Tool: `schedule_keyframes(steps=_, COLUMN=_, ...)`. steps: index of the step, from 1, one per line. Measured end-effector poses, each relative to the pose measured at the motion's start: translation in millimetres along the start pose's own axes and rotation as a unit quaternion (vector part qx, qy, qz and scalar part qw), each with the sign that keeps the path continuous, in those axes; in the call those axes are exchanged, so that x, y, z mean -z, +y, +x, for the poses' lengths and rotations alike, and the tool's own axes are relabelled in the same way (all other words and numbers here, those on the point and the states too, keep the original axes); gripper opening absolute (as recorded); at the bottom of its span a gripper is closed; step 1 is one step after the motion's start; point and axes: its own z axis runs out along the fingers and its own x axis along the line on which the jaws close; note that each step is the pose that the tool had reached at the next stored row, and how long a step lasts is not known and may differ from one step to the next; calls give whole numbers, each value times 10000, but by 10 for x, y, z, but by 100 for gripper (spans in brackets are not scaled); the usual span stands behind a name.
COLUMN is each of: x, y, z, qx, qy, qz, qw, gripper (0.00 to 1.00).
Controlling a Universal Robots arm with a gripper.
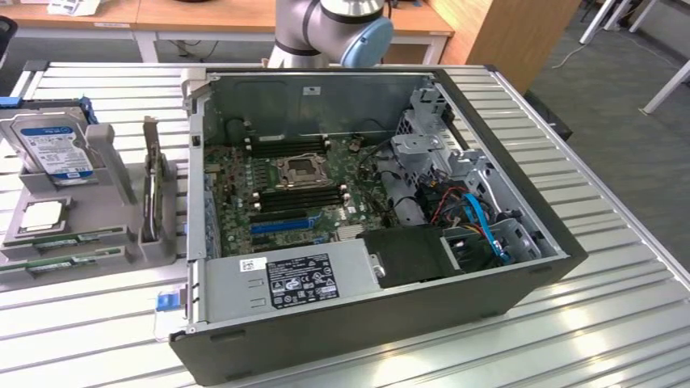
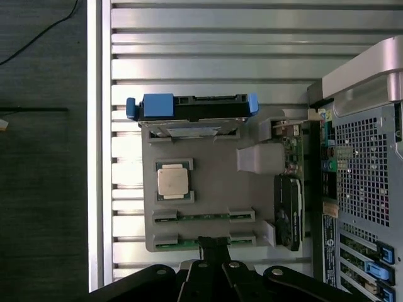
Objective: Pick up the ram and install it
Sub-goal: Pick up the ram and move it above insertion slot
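The jaws are pressed together at the tips and grip nothing. They hang high above the tray point(image 2: 214, 189), which rests on the slatted tabletop point(image 2: 208, 63).

In the wrist view their tips overlap the middle of the ram point(image 2: 186, 241), a green stick lying flat in the tray slot closest to the jaws. That view does not settle whether they touch it. In the exterior view the ram point(image 1: 65, 263) lies flat in the same slot, at the tray's outer edge.

A second stick point(image 2: 203, 217) lies parallel just beyond the ram. Farther from the jaws sits the cpu point(image 2: 174, 182), and farthest is the drive point(image 2: 192, 107) with its blue ends. Off to one side of the jaws, a dark card point(image 2: 288, 211) stands on edge at the tray's side, between the ram slots and the case point(image 2: 365, 176).

The exterior view shows the case open with the motherboard point(image 1: 291, 182) facing up. Its black memory slots point(image 1: 296, 198) flank the socket point(image 1: 300, 171), well apart from the tray. The arm point(image 1: 329, 24) rises behind the case.
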Motion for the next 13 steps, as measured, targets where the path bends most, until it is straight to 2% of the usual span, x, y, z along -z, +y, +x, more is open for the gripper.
schedule_keyframes(steps=7, x=0, y=0, z=0, qx=405, qy=18, qz=-9, qw=9992, gripper=10)
schedule_keyframes(steps=10, x=0, y=0, z=0, qx=630, qy=29, qz=-14, qw=9980, gripper=10)
schedule_keyframes(steps=13, x=0, y=0, z=0, qx=870, qy=40, qz=-20, qw=9962, gripper=10)
